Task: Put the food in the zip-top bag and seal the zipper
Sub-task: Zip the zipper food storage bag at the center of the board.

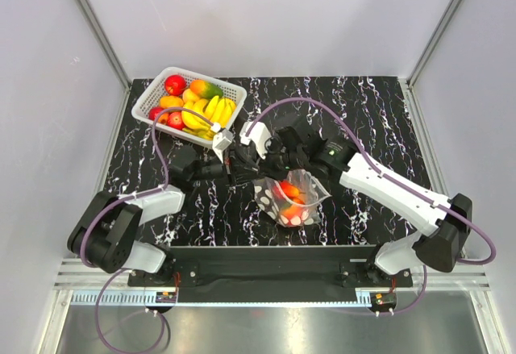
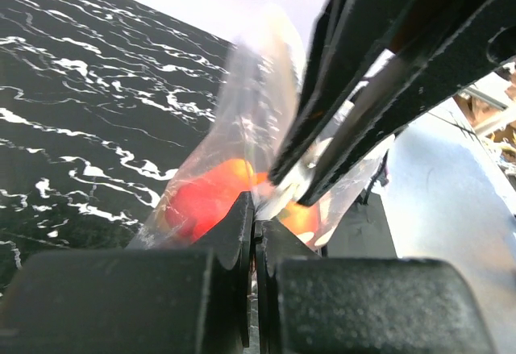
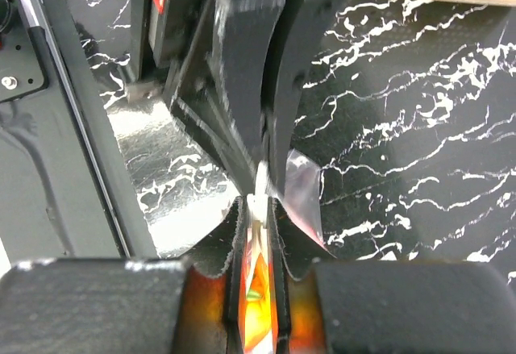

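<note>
The clear dotted zip-top bag [image 1: 292,197] stands at the table's middle with red and orange fruits [image 1: 290,193] inside. Both grippers meet at its top left edge. My left gripper [image 1: 243,168] is shut on the bag's mouth edge; in the left wrist view its jaws [image 2: 255,218] pinch the plastic, with a red-orange fruit [image 2: 203,197] behind it. My right gripper [image 1: 274,163] is shut on the same edge just beside it. In the right wrist view its jaws [image 3: 258,209] clamp the whitish zipper strip [image 3: 260,183], and the left gripper's fingers [image 3: 246,80] stand right ahead.
A white lattice basket [image 1: 153,96] at the back left holds bananas, a red apple, a mango and other fruits. The black marbled table [image 1: 379,120] lies under everything. Metal frame posts stand at both back corners.
</note>
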Robot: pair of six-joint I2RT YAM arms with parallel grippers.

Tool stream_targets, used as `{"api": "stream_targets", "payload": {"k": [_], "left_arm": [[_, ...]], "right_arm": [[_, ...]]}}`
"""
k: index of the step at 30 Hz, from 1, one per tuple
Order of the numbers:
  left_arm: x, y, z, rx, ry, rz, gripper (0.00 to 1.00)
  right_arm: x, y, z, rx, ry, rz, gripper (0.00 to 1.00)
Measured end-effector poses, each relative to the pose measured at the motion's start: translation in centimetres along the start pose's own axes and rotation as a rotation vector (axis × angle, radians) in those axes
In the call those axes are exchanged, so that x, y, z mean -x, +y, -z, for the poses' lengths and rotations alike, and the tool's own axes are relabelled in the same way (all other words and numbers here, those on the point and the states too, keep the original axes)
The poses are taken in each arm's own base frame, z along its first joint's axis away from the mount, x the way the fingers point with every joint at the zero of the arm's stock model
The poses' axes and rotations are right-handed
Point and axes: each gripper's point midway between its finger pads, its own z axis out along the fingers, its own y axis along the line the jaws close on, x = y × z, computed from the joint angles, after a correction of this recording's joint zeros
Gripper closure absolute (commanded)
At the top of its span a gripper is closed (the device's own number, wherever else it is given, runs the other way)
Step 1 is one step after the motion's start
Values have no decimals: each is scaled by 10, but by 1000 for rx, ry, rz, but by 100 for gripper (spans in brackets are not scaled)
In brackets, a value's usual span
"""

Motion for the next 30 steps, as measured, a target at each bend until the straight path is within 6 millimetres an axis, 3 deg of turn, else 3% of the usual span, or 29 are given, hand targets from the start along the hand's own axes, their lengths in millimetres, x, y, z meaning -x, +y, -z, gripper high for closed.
{"api": "stream_targets", "payload": {"k": [13, 21, 27, 30], "left_arm": [[7, 23, 13, 62, -65, 77, 100], [7, 43, 36, 163, -107, 132, 100], [22, 71, 66, 340, -173, 147, 100], [24, 75, 72, 398, -177, 142, 100]], "right_arm": [[-14, -8, 10, -92, 20, -67, 100], [-32, -5, 17, -120, 38, -134, 100], [-44, -1, 32, -142, 67, -180, 100], [-47, 0, 33, -147, 80, -200, 100]]}}
